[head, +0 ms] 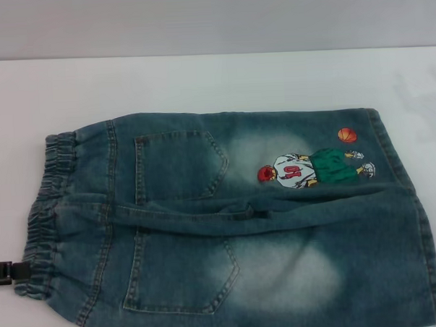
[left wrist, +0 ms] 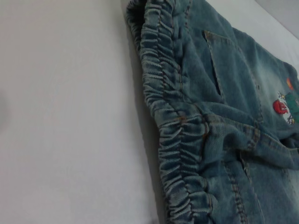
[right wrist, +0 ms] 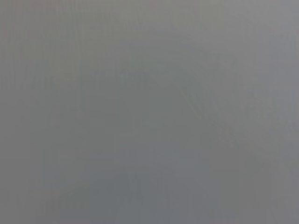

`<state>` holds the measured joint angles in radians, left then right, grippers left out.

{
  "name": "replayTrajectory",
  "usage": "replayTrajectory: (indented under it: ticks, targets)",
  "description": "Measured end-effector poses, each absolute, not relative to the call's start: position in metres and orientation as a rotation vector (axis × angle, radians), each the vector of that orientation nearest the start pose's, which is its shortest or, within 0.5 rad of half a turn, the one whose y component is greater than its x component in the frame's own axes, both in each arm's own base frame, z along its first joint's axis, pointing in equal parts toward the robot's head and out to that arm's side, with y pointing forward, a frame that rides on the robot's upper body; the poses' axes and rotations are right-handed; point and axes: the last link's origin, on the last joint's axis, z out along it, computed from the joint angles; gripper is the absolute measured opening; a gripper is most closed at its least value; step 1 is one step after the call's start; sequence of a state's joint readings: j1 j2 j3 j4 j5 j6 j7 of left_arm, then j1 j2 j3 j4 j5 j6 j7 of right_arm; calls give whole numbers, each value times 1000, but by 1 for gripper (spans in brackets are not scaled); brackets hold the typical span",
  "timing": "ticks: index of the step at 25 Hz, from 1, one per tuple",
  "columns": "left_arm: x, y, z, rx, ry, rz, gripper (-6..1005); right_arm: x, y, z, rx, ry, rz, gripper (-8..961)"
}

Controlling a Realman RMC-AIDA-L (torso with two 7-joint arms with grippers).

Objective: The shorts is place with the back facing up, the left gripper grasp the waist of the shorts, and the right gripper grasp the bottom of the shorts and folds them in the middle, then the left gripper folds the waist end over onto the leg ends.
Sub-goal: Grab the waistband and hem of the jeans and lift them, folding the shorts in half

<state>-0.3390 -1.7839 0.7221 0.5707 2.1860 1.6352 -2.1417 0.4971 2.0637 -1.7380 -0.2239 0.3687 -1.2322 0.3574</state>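
The shorts cover most of the white table, running past its near edge in the head view. The waist lies toward the left edge, with a bare strip beside it; the left gripper sits there, seemingly touching the band. A strip along the far edge is open. At the right edge the leg ends leave little bare surface.
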Motion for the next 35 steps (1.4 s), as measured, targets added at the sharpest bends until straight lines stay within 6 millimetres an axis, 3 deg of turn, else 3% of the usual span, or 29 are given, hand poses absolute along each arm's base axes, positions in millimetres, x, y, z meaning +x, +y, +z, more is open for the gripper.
replayTrajectory:
  ticks: [35]
  targets:
    - [-381, 263, 88, -2278, -1898, -239, 562, 290, 372, 32, -1475, 501, 997, 713]
